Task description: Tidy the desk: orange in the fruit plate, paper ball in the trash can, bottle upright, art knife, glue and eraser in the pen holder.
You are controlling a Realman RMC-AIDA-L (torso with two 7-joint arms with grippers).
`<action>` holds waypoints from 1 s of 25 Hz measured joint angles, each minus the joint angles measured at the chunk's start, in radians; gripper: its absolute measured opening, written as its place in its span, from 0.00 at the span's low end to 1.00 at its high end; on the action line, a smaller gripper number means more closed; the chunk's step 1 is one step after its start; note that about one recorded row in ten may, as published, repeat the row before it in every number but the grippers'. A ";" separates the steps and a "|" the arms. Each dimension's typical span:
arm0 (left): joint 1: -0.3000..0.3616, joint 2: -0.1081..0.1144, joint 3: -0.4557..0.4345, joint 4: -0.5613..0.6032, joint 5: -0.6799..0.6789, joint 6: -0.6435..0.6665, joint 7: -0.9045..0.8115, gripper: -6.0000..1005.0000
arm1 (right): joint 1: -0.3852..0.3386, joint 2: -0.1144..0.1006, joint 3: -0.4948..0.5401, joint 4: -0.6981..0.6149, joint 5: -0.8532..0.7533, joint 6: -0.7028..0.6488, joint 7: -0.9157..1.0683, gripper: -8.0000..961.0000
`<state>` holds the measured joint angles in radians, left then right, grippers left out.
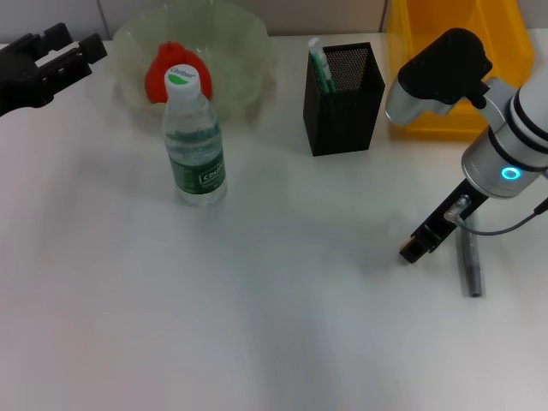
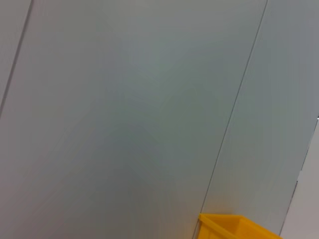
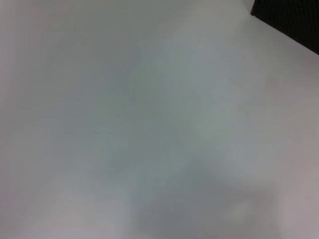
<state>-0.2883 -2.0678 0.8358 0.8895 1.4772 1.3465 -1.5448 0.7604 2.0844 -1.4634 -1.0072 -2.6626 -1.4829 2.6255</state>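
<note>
The orange (image 1: 163,75) lies in the pale green fruit plate (image 1: 248,43) at the back. In front of it the bottle (image 1: 195,145) stands upright. The black mesh pen holder (image 1: 342,107) holds a green-and-white stick, the glue (image 1: 319,67). A grey art knife (image 1: 469,264) lies flat on the table at the right. Just left of it my right gripper (image 1: 413,248) points down, shut on a small tan block, the eraser (image 1: 410,252), slightly above the table. My left gripper (image 1: 73,50) is parked at the far left back, open. The paper ball is out of view.
The yellow trash can (image 1: 454,68) stands at the back right behind my right arm; its corner (image 2: 234,226) shows in the left wrist view. A corner of the pen holder (image 3: 294,20) appears in the right wrist view above bare white table.
</note>
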 joint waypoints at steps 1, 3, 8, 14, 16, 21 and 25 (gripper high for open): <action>0.000 0.000 0.000 0.000 0.000 0.000 0.000 0.69 | 0.002 0.000 0.002 0.004 0.000 0.001 -0.001 0.43; 0.000 0.000 -0.001 0.000 0.000 0.000 0.000 0.69 | 0.002 0.000 0.003 0.005 0.000 0.001 -0.002 0.43; 0.000 0.001 -0.004 0.000 0.000 0.000 0.000 0.69 | -0.003 -0.001 0.013 -0.005 0.004 -0.006 -0.006 0.44; 0.000 0.002 -0.018 0.001 -0.001 0.004 0.000 0.70 | -0.043 -0.003 0.227 -0.134 0.022 -0.104 -0.085 0.46; 0.000 0.003 -0.025 0.003 -0.002 0.004 0.000 0.69 | -0.065 -0.009 0.383 -0.203 0.110 -0.127 -0.140 0.47; -0.009 0.003 -0.030 0.005 -0.004 0.005 0.000 0.69 | -0.064 -0.022 0.554 -0.215 0.264 -0.029 -0.200 0.48; -0.017 0.003 -0.031 0.004 -0.006 0.005 0.000 0.70 | -0.046 -0.013 0.550 -0.192 0.275 0.107 -0.202 0.49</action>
<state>-0.3056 -2.0646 0.8045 0.8940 1.4711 1.3515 -1.5446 0.7143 2.0711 -0.9138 -1.1989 -2.3875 -1.3759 2.4238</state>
